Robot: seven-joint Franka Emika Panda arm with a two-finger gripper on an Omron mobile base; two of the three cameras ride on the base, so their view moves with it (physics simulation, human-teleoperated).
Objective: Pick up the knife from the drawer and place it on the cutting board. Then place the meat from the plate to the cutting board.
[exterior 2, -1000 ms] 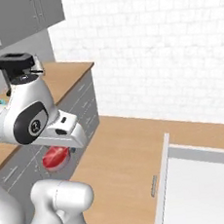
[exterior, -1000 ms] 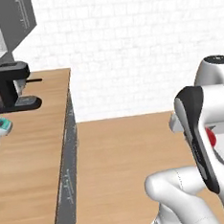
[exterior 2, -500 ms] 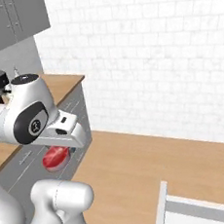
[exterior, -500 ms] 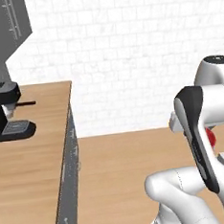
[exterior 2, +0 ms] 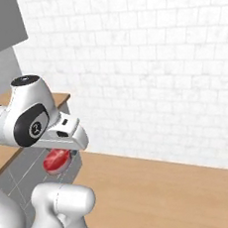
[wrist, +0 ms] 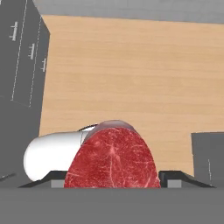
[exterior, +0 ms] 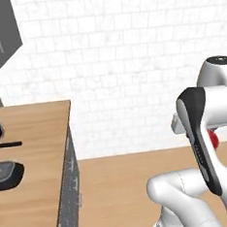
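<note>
Meat (wrist: 111, 157) is sitting between the two dark fingertips at the bottom centre of the hand view, a red marbled chunk that the gripper (wrist: 112, 177) is clamping on both sides. Behind it in that view a wooden floor (wrist: 131, 65) is filling the middle, and grey cabinet fronts (wrist: 22, 57) are standing at the upper left.

In the right base view the meat (exterior 2: 56, 160) is showing as a red lump at the lower left of the frame, just under the white hand, above the floor (exterior 2: 169, 190). In the left base view a small red part of it (exterior: 213, 138) is peeking out at the right edge, behind the dark arm link. A wooden counter (exterior: 37, 166) is lying at the left of this frame, with a black machine (exterior: 2, 164) at its left edge, before a white brick wall (exterior: 116, 61).
</note>
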